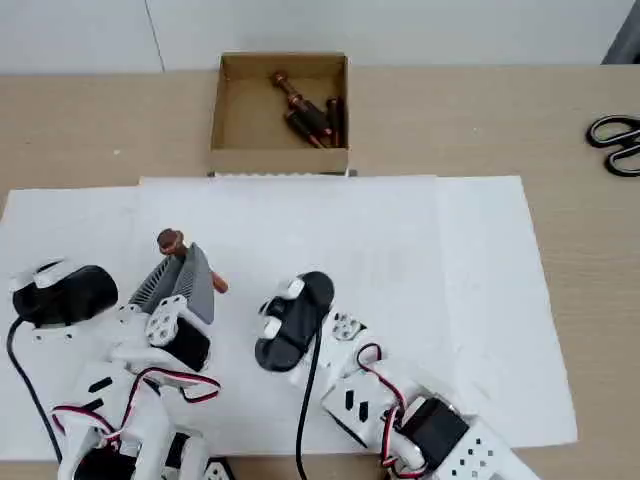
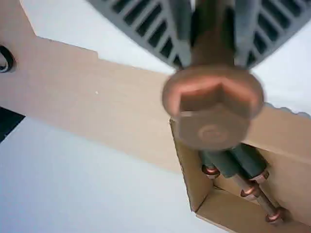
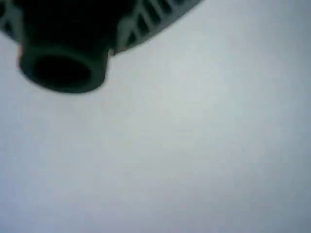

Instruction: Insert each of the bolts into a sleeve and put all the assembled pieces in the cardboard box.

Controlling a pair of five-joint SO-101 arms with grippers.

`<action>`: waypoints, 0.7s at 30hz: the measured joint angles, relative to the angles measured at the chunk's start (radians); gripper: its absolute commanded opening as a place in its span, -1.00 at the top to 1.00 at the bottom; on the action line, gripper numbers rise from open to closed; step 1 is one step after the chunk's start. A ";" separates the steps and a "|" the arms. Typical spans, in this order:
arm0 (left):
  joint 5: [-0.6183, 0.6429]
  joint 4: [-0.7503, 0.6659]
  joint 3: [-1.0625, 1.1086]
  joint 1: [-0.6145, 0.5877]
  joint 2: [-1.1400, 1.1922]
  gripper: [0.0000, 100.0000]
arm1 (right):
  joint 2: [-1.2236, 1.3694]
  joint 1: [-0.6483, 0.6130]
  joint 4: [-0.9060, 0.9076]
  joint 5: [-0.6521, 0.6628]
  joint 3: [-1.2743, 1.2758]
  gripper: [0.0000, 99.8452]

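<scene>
My left gripper (image 1: 187, 268) is shut on a copper bolt (image 1: 171, 242) above the white paper, the hex head pointing to the back left. In the left wrist view the bolt head (image 2: 214, 107) sits between the grey fingers (image 2: 141, 24), with the box (image 2: 187, 170) beyond it. Several assembled bolt-and-sleeve pieces (image 1: 310, 115) lie in the box, and they show again as pieces (image 2: 238, 167) in that wrist view. In the right wrist view my right gripper (image 3: 63, 34) holds a dark sleeve (image 3: 63, 70), open end facing the camera, over the paper. From above, the right arm's black camera housing (image 1: 295, 320) hides its fingers.
A white paper sheet (image 1: 420, 270) covers the middle of the wooden table (image 1: 500, 120). Black scissors (image 1: 615, 142) lie at the far right edge. The left arm's black camera housing (image 1: 65, 295) hangs at the left.
</scene>
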 measured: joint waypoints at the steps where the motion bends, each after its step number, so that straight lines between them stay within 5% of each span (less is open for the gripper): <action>1: 0.000 0.000 0.000 0.015 0.000 0.99 | 0.000 -0.008 -0.018 0.006 0.011 0.99; 10: 0.000 0.000 0.000 0.166 0.000 0.99 | 0.002 -0.011 -0.103 0.020 0.029 0.99; 21: 0.000 0.000 0.003 0.173 0.000 0.99 | 0.002 -0.011 -0.103 0.020 0.029 0.99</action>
